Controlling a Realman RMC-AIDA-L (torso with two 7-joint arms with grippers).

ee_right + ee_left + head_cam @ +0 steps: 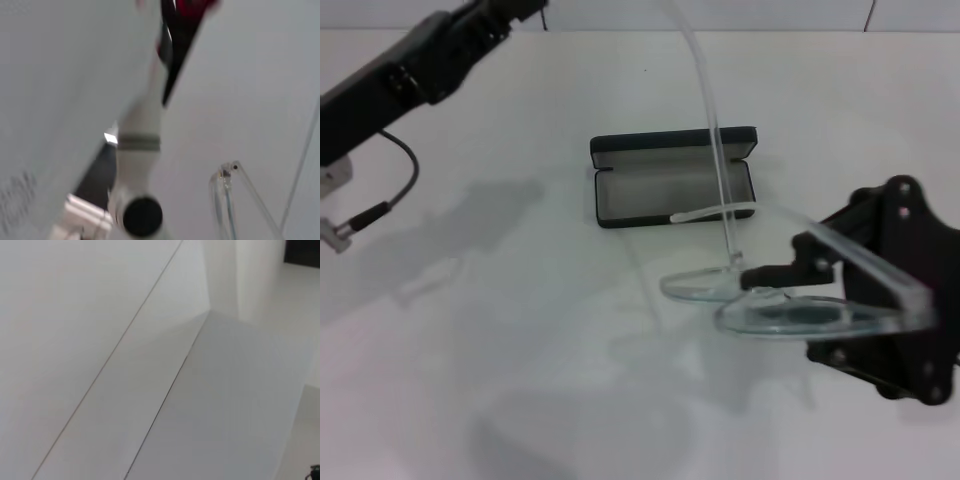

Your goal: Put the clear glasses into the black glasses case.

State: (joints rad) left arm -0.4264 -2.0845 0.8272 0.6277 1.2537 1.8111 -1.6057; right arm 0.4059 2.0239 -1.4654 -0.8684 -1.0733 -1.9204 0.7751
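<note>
White table (520,400) is carrying the open black glasses case (672,180) at 12 o'clock. Right gripper (790,275) is pinching the clear glasses (760,300) above it; spread temples risk catching the case rim.

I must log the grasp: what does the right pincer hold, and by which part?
The right pincer holds the clear glasses by the front frame, near the bridge between the lenses, lifted in front of the open black glasses case. The left arm holds one temple of the glasses.

No legible text anywhere (black glasses case (672,185) included)
</note>
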